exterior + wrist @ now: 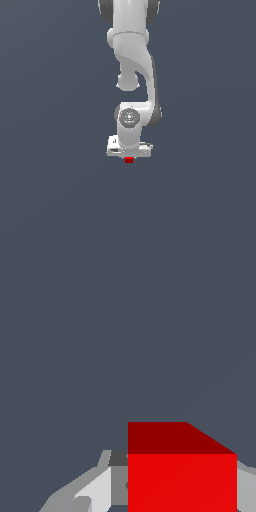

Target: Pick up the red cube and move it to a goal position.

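The red cube [129,160] shows as a tiny red block right under the white hand of my gripper [129,158], near the middle of the exterior view. In the wrist view the red cube [182,481] is large, with a bright face and a darker face, and it sits between the two grey fingers [118,483]. Both fingers lie against the cube's sides, so the gripper is shut on it. The fingertips themselves are hidden in the exterior view. I cannot tell how high the cube is above the surface.
A plain dark grey-blue surface [50,200] fills both views around the arm. The white arm [132,55] comes down from the top of the exterior view. No goal marker shows.
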Robot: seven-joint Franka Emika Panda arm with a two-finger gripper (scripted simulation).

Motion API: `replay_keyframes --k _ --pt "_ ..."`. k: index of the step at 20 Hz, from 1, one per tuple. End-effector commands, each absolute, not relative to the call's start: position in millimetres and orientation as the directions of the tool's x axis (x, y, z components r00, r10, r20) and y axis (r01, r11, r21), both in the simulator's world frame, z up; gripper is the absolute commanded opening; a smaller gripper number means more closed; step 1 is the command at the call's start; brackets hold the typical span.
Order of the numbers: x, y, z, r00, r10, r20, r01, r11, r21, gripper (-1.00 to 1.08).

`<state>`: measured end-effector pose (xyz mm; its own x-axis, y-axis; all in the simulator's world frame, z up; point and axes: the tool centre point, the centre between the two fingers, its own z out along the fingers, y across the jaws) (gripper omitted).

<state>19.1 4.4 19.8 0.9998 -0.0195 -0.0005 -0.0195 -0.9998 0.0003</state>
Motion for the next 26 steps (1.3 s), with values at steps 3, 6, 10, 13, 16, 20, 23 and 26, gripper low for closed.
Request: replay_keyframes --k 3,6,10,13,16,20,23,26 --pt "19.3 4.2 20.1 1.000 -0.020 0.000 -0.020 -1.000 0.000 -1.00" --pt "19.7 4.3 25.2 1.000 -0.020 0.000 -0.020 -1.000 0.000 -1.00" --pt "21.4 4.9 41.6 1.000 -0.020 0.000 -0.020 -1.000 0.000 -1.00" --pt "23.4 5.5 61.3 1.000 -0.020 0.000 -0.020 -1.000 0.000 -1.00" --pt "26.0 6.3 86.6 1.000 -0.020 0.000 -0.020 -1.000 0.000 -1.00" --pt "30.7 7.6 128.0 1.000 -0.020 0.000 -0.020 -1.000 0.000 -1.00" --pt "34.8 8.6 161.4 1.000 -0.020 0.000 -0.020 -1.000 0.000 -1.00" --pt "38.7 9.6 190.6 1.000 -0.020 0.000 -0.020 -1.000 0.000 -1.00"
